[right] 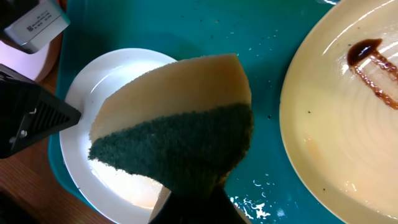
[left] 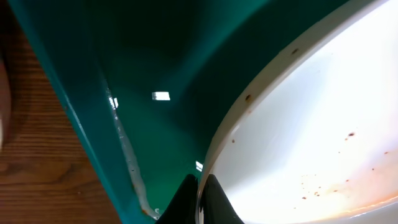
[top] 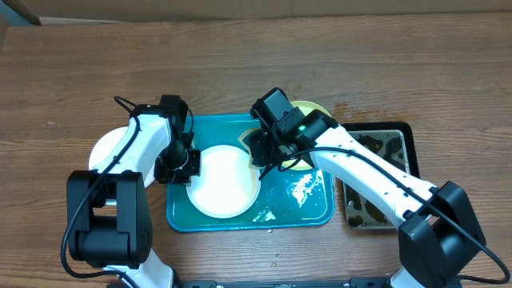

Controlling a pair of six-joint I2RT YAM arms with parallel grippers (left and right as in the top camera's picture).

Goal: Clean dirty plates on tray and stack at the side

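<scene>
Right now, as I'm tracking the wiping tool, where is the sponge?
In the right wrist view, the right gripper holds the yellow-and-green sponge over the teal tray, between the white plate at image left and the sauce-streaked pale yellow plate at image right.

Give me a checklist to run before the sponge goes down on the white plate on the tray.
1. Hold: left gripper shut on the rim of the white plate: ok.
2. Tool: right gripper shut on the sponge: ok.
3. Position: sponge over the white plate: ok; touching it: cannot tell.
4. Seat: white plate lies inside the tray: ok.
5. Surface: white plate clean: not ok, brown specks on it.
6. Queue: yellow-green plate clean: not ok, sauce smear on it.
</scene>
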